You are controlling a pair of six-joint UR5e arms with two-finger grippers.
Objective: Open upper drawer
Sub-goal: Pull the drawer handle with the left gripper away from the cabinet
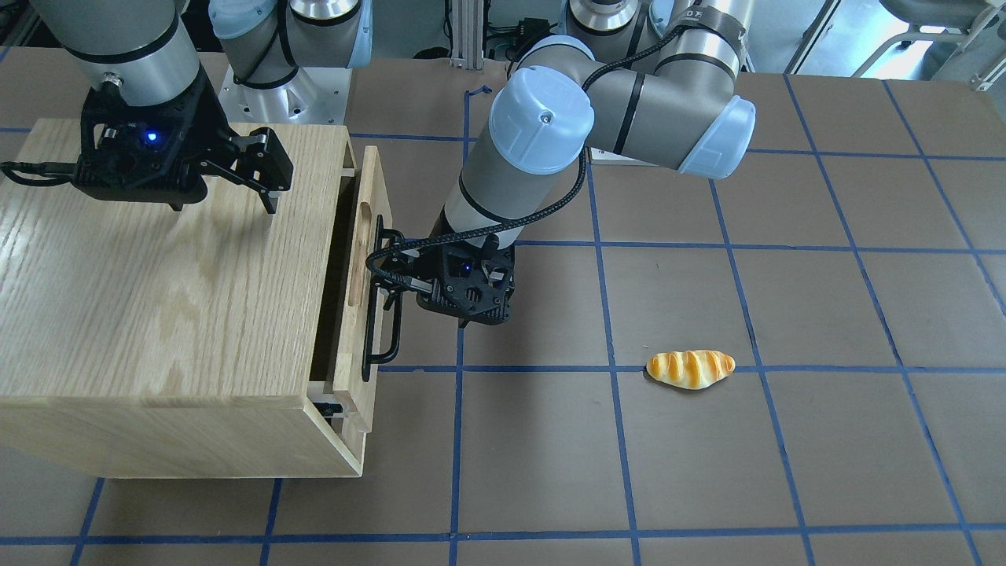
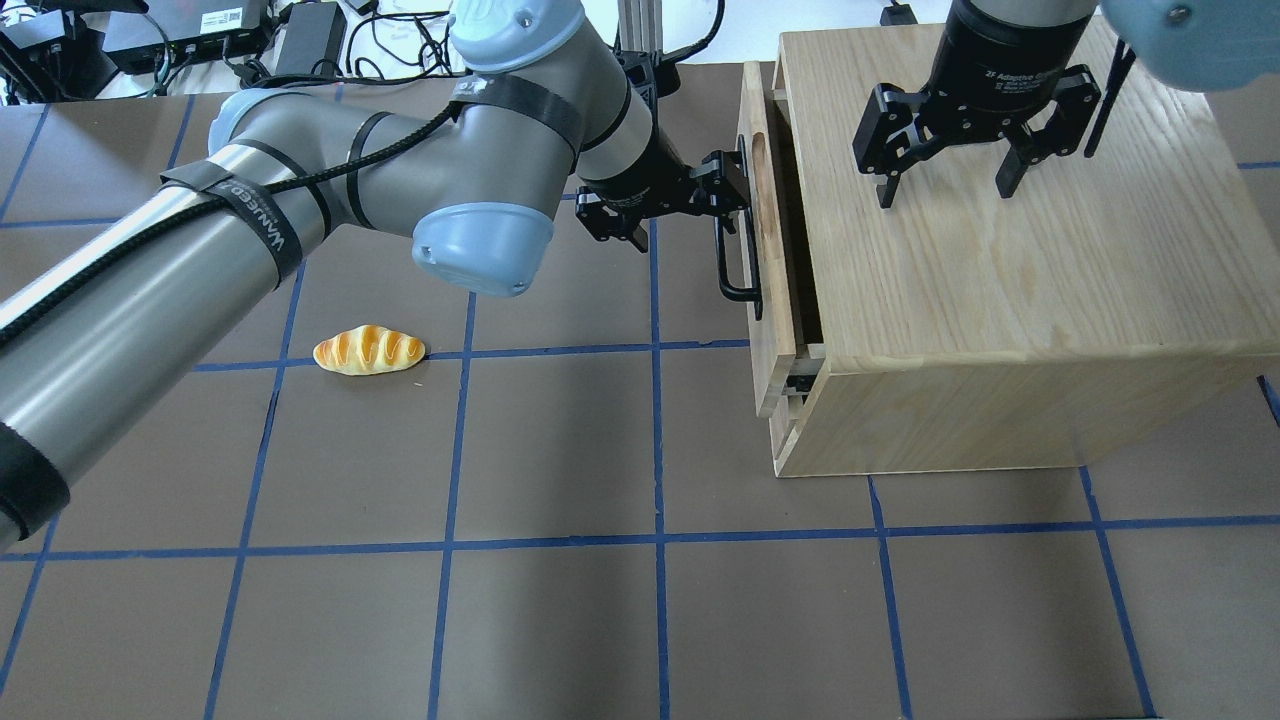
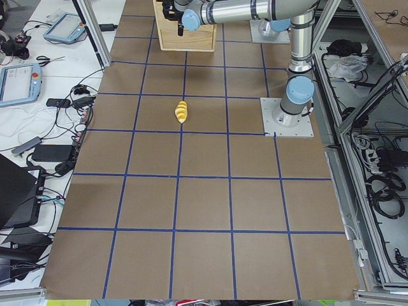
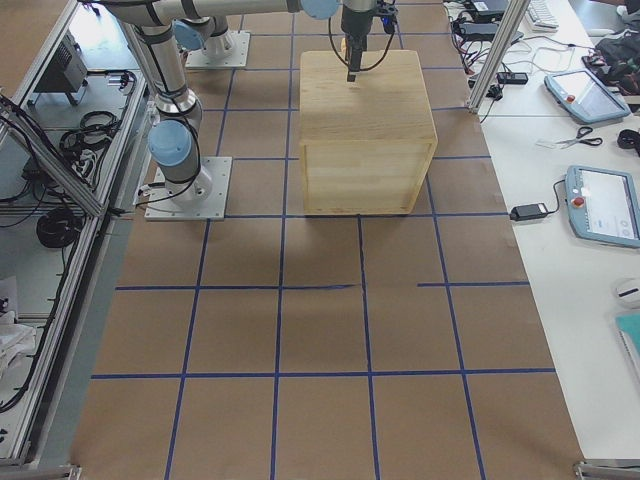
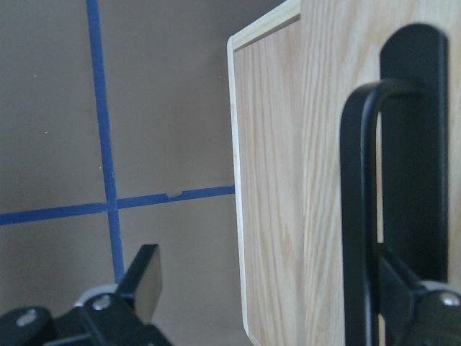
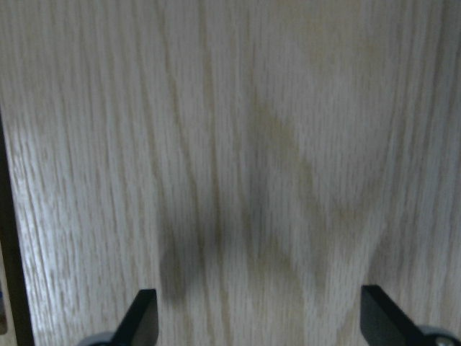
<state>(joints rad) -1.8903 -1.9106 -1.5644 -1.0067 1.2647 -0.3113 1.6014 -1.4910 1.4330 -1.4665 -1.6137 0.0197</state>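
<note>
The upper drawer (image 2: 764,330) has a light-wood front with an oblong slot and a long black bar handle (image 2: 738,275). It stands pulled out a short way from the oak cabinet (image 2: 1000,300), with a dark gap behind the front. My left gripper (image 2: 665,205) is open at the handle's far end. One finger (image 5: 407,288) sits behind the bar (image 5: 356,216), against the drawer front (image 5: 288,180), and the other finger (image 5: 144,277) stands clear of it. My right gripper (image 2: 947,190) is open and empty just above the cabinet top (image 6: 252,144).
A toy bread roll (image 2: 368,350) lies on the brown table (image 2: 560,450) to the left of the drawer, also seen in the front view (image 1: 690,369). The cabinet (image 1: 157,299) takes up the table's right side.
</note>
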